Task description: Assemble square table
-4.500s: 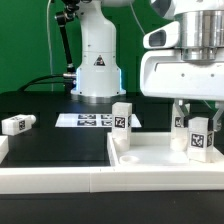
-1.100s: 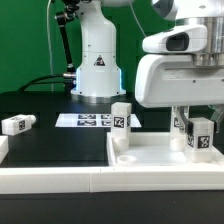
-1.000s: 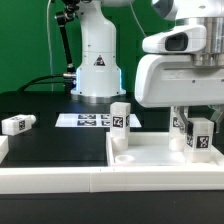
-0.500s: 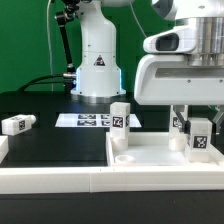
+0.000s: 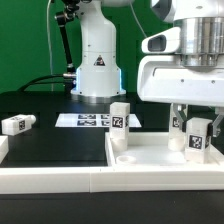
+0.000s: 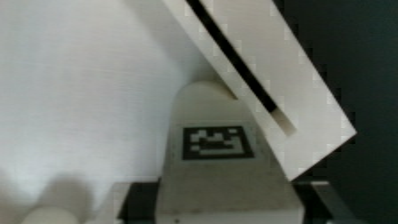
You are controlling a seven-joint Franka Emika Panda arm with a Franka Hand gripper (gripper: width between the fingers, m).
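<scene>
Square table slab point(image 5: 160, 160) lies on the black desk point(image 5: 60, 140), one leg point(image 5: 120, 125) upright at a corner — the claw point(image 5: 197, 140) grips a second tagged leg point(image 5: 197, 137) over the slab; the blocks look light, stiff, best pinched across flat sides

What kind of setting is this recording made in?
Likely a robotics lab bench: a green backdrop, a black table carrying the marker board, and tagged white furniture parts such as the square table slab.
</scene>
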